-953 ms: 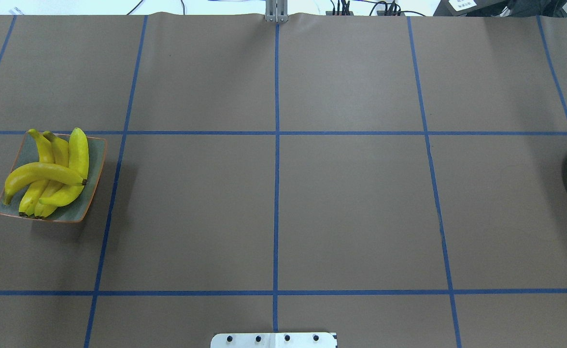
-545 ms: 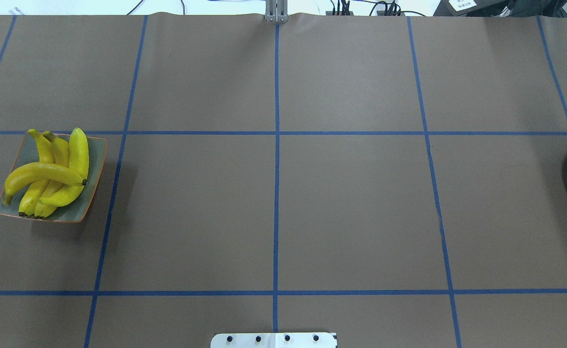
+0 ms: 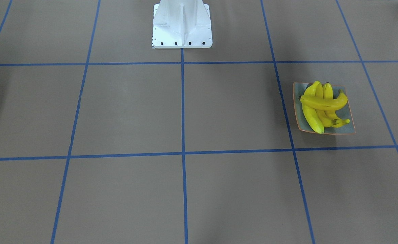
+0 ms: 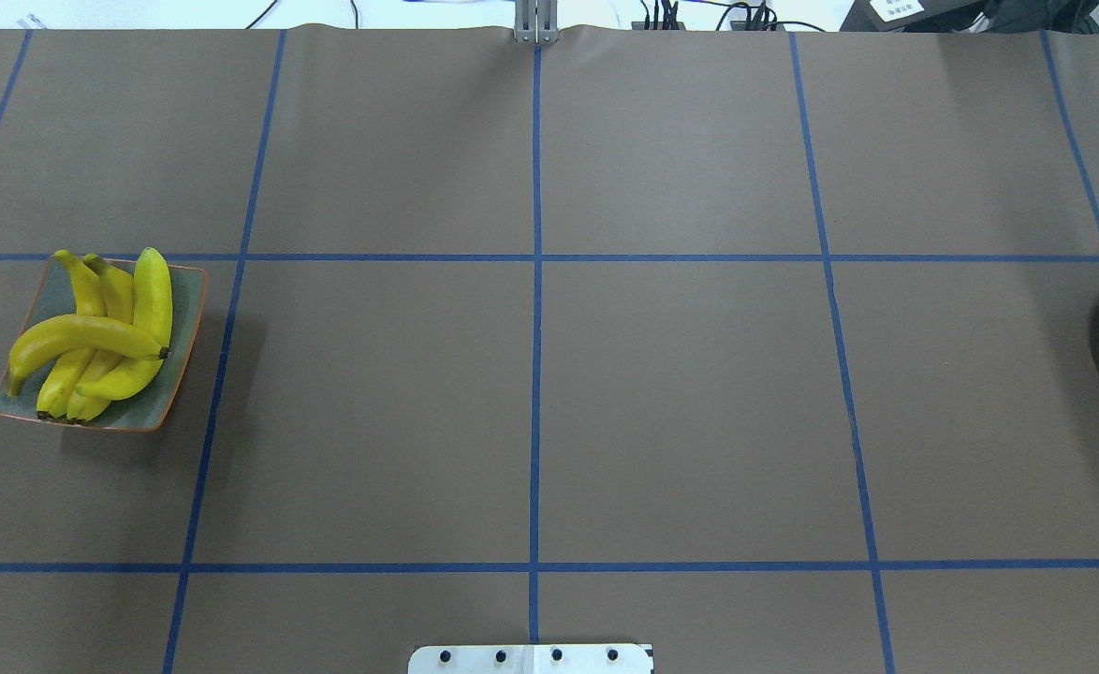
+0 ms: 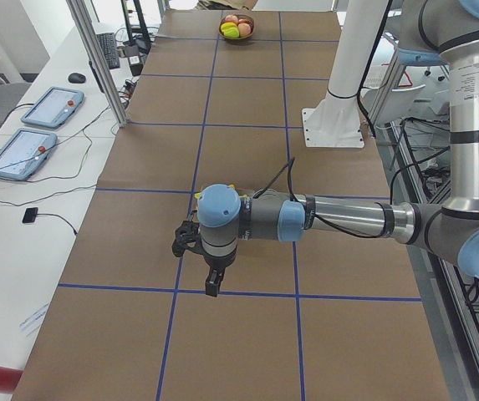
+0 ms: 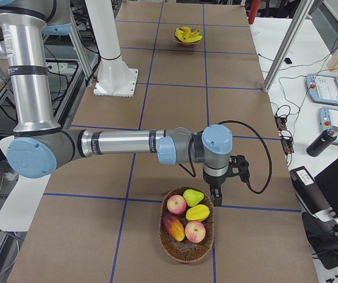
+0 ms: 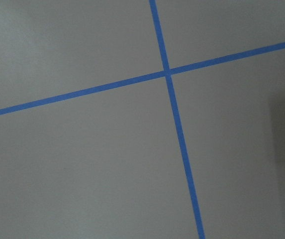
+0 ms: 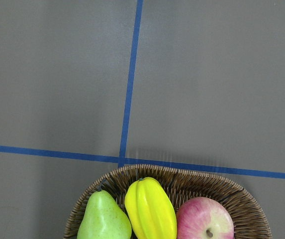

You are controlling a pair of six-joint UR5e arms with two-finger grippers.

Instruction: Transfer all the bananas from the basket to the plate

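Four bananas (image 4: 91,335) piled on the plate (image 4: 189,300); glossy, likely slippery, best pinched mid-body. Can't tell if left fingers (image 5: 212,286) or right fingers (image 6: 216,197) are open.

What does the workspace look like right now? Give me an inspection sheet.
Surface: brown table with blue tape grid.
Job's things: four bananas piled on the plate; none seen in the basket.
Clutter: pear, yellow ridged fruit and apple in the basket.
Grippers: left gripper and right gripper show only in side views; open or shut cannot be told.
Cables: wire looping from the right wrist; cables at the table's far edge.
Surroundings: teach pendants on a side bench.
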